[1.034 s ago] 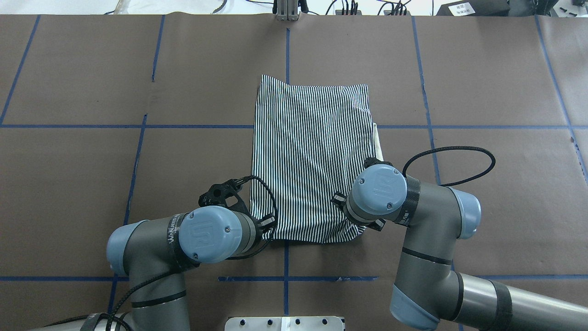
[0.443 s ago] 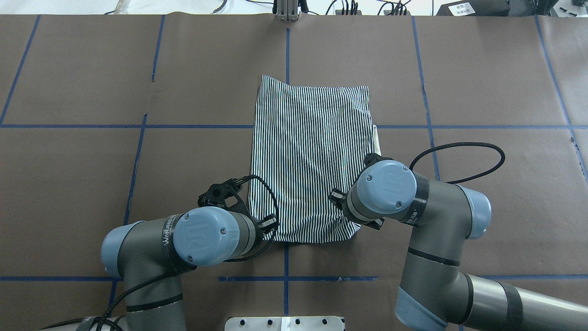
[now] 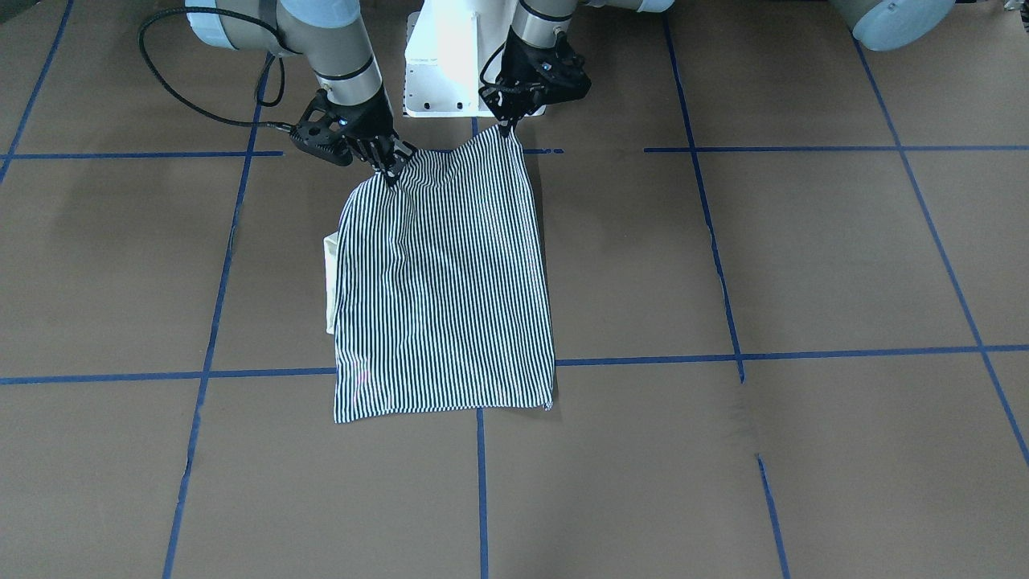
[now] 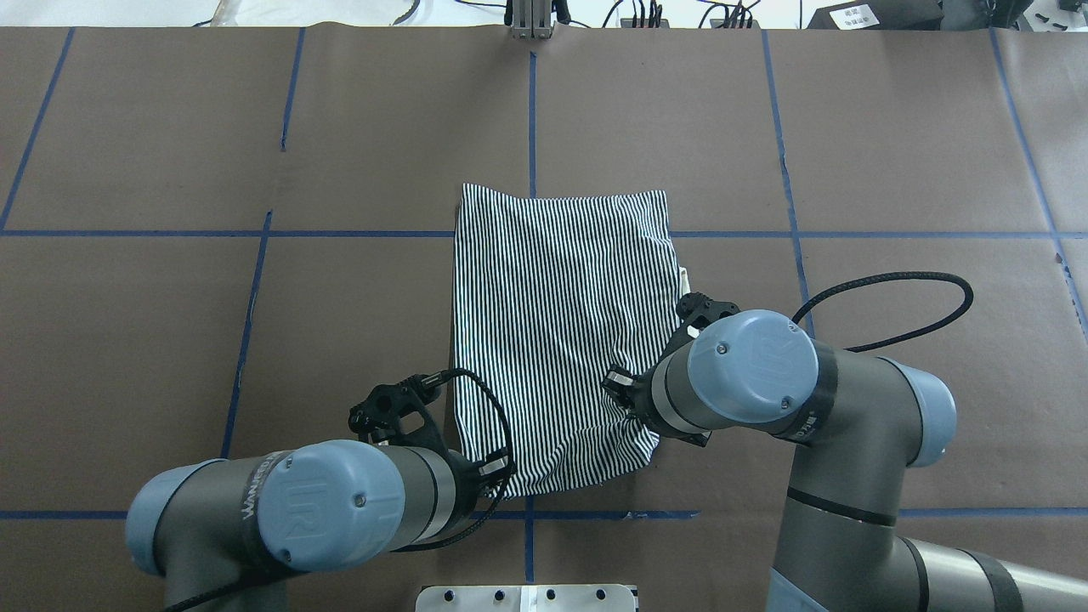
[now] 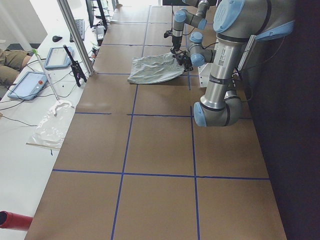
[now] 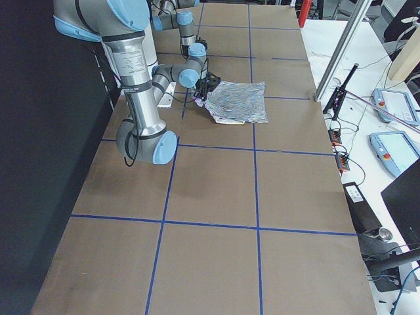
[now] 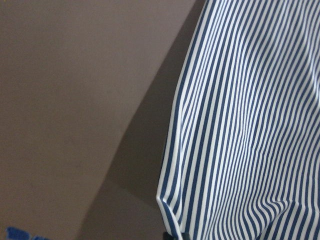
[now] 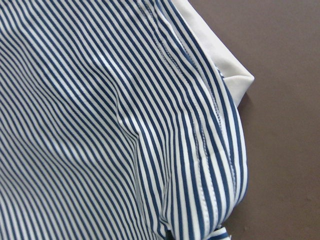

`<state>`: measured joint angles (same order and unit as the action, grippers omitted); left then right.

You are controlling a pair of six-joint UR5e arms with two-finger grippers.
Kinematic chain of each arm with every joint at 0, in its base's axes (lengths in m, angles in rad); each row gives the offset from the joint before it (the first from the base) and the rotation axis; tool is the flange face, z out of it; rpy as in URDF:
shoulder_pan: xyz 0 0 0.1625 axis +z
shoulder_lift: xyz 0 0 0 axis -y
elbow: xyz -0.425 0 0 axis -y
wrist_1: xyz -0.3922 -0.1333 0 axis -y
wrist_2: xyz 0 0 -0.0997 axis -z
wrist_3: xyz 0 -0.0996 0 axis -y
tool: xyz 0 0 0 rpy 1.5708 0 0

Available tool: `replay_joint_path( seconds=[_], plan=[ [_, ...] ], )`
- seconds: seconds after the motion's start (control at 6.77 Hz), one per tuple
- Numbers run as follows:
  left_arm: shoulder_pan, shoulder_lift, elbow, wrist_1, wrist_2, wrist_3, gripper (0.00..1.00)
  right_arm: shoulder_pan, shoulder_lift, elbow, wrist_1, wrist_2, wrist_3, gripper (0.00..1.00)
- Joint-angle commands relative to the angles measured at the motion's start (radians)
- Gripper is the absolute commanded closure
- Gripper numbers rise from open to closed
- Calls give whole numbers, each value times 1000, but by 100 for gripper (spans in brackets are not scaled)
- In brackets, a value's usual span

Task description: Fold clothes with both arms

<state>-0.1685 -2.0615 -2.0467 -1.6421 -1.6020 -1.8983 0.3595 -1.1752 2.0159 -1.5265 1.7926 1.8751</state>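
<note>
Closest to the robot's white pedestal (image 3: 450,56), both arms have drawn back toward their base over the past second, and the folded polo shirt (image 4: 557,340) has come with them. The left pincer (image 3: 509,129) is pinching one near corner of the striped cloth and the right pincer (image 3: 391,171) the other, each nipped tight on the fabric. Both wrist cameras show the stripes gathering into a pinch at the bottom of the view. Between the two grips the near edge is raised a little off the brown surface (image 4: 255,357) and sags, while the rest of the garment lies flat as a tall rectangle. The whole shirt has slid toward the robot. Its near edge, which sat well short of the blue tape line (image 4: 595,514) running in front of the base, now hangs just beside it. Its far edge has retreated toward the next cross line, though it still lies beyond it. On the robot's right side of the shirt, the cream collar (image 3: 330,281) pokes out from under the stripes; from overhead the right wrist now covers more of it than a second ago. The pull looks like a straightening drag, or the start of lifting the near edge to carry it over to the far one. That fold is not yet made.
</note>
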Motion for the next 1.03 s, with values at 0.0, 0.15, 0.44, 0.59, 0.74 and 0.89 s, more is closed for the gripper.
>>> replay_joint_path(
  seconds=[0.0,0.15,0.44,0.59,0.74,0.89],
  plan=[
    [24,15,-79,67,-4,2,100,-11,0,40,0,82,-8,100],
    [6,12,-67,67,-3,14,100,25,9,21,6,76,-61,100],
    [-127,1,-53,62,-10,22,100,146,29,-47,92,82,-77,100],
    [-200,-20,-46,53,-9,59,100,192,81,-128,97,85,-100,100],
    [-257,-73,20,47,-9,59,100,220,110,-178,97,85,-114,100],
    [-282,-97,113,-9,-9,59,100,237,132,-213,98,85,-123,100]
  ],
)
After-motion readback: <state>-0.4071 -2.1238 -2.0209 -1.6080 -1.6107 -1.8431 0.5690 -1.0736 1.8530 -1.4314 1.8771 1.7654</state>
